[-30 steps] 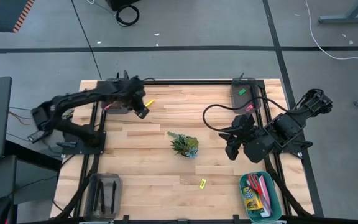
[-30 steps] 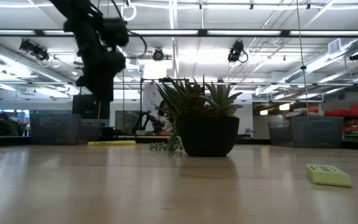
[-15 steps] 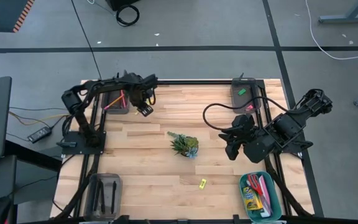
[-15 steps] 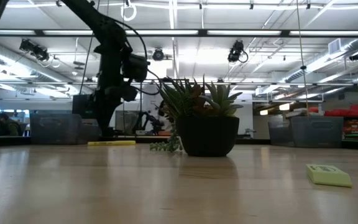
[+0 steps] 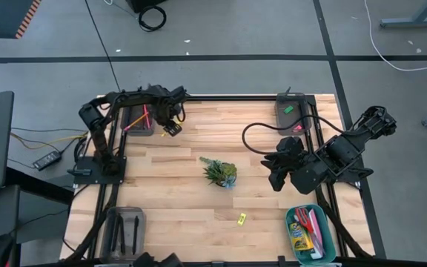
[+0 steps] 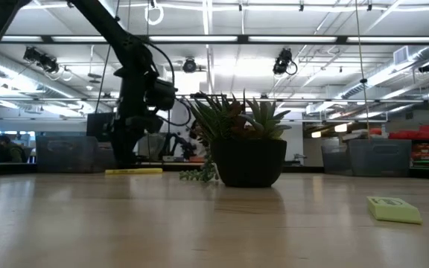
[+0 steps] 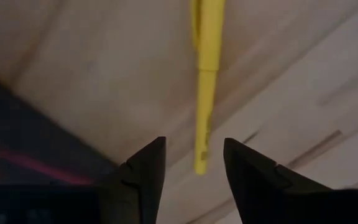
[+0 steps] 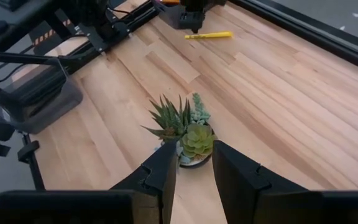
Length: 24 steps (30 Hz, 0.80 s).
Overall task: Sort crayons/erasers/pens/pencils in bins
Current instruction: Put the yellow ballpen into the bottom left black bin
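The left gripper (image 7: pixel 193 163) hangs with fingers parted, holding nothing, over a yellow pen (image 7: pixel 204 81) lying on the table (image 5: pixel 176 185) beside a dark bin (image 5: pixel 141 122) containing pink pencils. The right gripper (image 8: pixel 193 163), apart and empty, waits near the plant (image 5: pixel 219 173); the teal bin (image 5: pixel 309 234) holds the crayons (image 5: pixel 299 239).

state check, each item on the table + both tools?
left tool: open, over one end of the yellow pen, not holding it
yellow pen: flat on table, loose
right tool: open, empty, hovering toward the plant
plant: upright, mid-table
yellow eraser: loose on table
teal bin: holds crayon box
pen bin: holds pens
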Tool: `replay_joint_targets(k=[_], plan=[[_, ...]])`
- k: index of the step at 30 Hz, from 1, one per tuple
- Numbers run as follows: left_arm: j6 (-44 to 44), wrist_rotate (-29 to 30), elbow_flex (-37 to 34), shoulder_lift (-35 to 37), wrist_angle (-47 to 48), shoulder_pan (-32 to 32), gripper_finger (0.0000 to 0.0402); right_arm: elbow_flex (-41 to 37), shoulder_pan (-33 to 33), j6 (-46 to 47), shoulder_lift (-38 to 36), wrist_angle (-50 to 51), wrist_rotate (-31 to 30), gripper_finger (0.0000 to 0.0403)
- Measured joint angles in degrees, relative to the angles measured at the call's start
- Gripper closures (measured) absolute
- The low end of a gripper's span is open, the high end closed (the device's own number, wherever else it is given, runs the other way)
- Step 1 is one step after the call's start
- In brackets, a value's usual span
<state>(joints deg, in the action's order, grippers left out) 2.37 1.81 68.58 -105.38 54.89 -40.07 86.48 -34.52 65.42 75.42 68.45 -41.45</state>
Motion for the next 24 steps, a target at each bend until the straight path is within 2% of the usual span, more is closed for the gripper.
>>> replay_joint_targets(k=[6, 16, 20, 24], plan=[[0.0, -0.4, 0.0, -3.1, -0.4, 0.8, 0.0224, 0.0, 0.0, 1.2, 0.0, 0.0, 0.6, 0.0292], [-0.2, -2.3, 0.1, -5.8, -2.4, 1.3, 0.0235, 0.0, 0.0, 2.4, 0.0, 0.0, 0.6, 0.0292], [-1.4, -2.0, 0.2, -6.4, -2.4, 1.9, 0.0278, 0.0, 0.0, 2.5, 0.0, -0.5, 0.6, 0.0292], [-1.1, -2.2, 0.1, -6.5, -3.1, 2.0, 0.0360, 0.0, 0.0, 2.5, 0.0, -2.0, 0.6, 0.0292]])
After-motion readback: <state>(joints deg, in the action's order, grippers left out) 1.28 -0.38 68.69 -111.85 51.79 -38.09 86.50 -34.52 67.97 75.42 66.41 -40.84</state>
